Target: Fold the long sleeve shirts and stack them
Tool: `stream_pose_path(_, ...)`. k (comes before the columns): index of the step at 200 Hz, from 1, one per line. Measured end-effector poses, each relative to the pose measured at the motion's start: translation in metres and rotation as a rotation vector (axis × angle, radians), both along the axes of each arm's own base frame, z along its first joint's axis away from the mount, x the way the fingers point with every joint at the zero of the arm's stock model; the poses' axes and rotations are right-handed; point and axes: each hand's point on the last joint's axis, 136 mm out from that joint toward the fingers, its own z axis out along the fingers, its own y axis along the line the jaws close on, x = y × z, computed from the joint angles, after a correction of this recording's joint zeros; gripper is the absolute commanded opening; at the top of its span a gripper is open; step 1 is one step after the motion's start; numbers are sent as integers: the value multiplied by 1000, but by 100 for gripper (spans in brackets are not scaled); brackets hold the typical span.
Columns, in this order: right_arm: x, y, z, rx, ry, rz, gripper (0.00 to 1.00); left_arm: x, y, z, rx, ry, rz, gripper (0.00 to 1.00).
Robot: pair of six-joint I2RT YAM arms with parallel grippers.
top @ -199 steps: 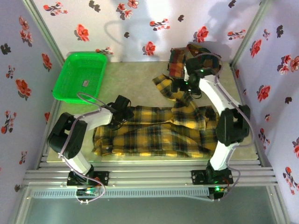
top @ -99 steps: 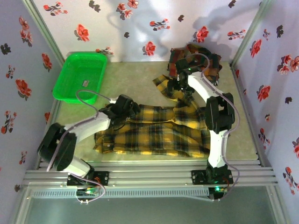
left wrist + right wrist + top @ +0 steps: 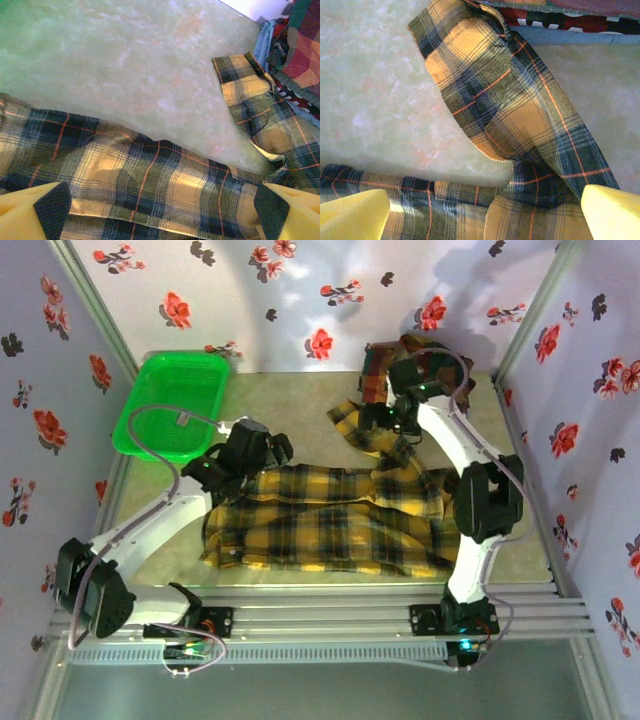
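Note:
The mustard-yellow and black long sleeve shirt (image 3: 330, 525) lies spread flat across the front of the table. One sleeve (image 3: 358, 430) runs back toward the far right. My left gripper (image 3: 262, 460) hovers open over the shirt's upper left edge. Its dark-padded fingertips (image 3: 50, 207) stand wide over the plaid cloth (image 3: 150, 185), with nothing between them. My right gripper (image 3: 386, 424) hangs open over the sleeve (image 3: 505, 100), yellow fingertips (image 3: 612, 212) apart and holding nothing. More red, orange and green check shirts (image 3: 420, 355) lie heaped at the back right.
A green plastic basket (image 3: 175, 400) stands at the back left, close behind my left gripper. Flowered walls (image 3: 60, 390) close in the table on three sides. Bare tabletop (image 3: 125, 55) lies between the basket and the sleeve. The red heap (image 3: 300, 55) touches the sleeve's cuff (image 3: 245, 82).
My left arm has swung its elbow out to the left, and its gripper has risen off the shirt's edge and opened wider. The right gripper has shifted slightly over the sleeve.

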Motion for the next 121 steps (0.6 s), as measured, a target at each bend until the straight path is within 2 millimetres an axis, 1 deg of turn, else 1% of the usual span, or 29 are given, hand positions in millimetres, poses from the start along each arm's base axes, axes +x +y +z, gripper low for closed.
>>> stream_pose_path(26,-22,-9,15,-9,-9,-5,99,-18,15,14,15,-6,-6,100)
stream_pose_path(45,-43,-17,20,-25,7,-6,99,-30,25,27,-3,-34,-3,100)
stream_pose_path(56,-53,-21,20,-34,17,-4,99,-37,30,30,-10,-45,0,100)
stream_pose_path(71,-65,-25,17,-42,31,-4,99,-45,37,26,-9,-38,3,100)
stream_pose_path(91,-81,-31,11,-56,52,-3,99,-54,39,13,-5,-8,6,100)
stream_pose_path(108,-84,-32,9,-66,57,8,99,-60,37,3,5,19,1,100)
stream_pose_path(121,-83,-32,7,-71,61,16,99,-64,33,1,7,25,-5,100)
